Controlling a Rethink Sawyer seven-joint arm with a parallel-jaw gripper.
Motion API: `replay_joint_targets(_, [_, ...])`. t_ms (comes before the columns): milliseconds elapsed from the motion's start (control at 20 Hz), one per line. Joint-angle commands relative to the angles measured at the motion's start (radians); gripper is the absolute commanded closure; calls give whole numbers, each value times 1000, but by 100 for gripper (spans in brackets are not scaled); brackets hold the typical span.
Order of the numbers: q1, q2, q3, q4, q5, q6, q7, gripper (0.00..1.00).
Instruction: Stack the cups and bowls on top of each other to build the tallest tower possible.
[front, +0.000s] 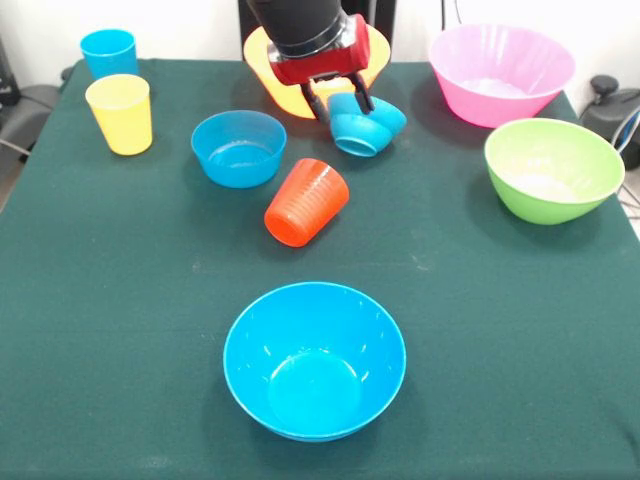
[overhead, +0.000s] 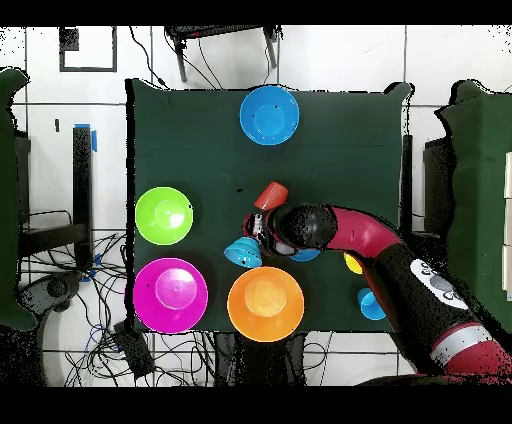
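My pincer (front: 340, 105) is open at the rim of the small blue bowl (front: 366, 124), which lies tilted on its side, mouth facing the camera in the front view, on the cloth w/ the yellow-orange bowl (front: 290, 92) close at its 10 o'clock. No stack built yet, I'd judge. To do this well: lift straight before swinging, level the bowl, avoid the fallen orange-red cup (front: 306, 202) at 7 o'clock, centre over a wider bowl, e.g. the blue bowl (front: 239, 148) at 9, then release low.
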Motion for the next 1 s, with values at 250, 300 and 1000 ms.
replay_joint_targets(250, [179, -145, -110, -187, -18, 197, 78, 0])
replay_joint_targets(300, [180, -147, -110, -191, -9, 207, 74, 0])
replay_joint_targets(1000, [149, -149, -99, -227, 21, 285, 11, 0])
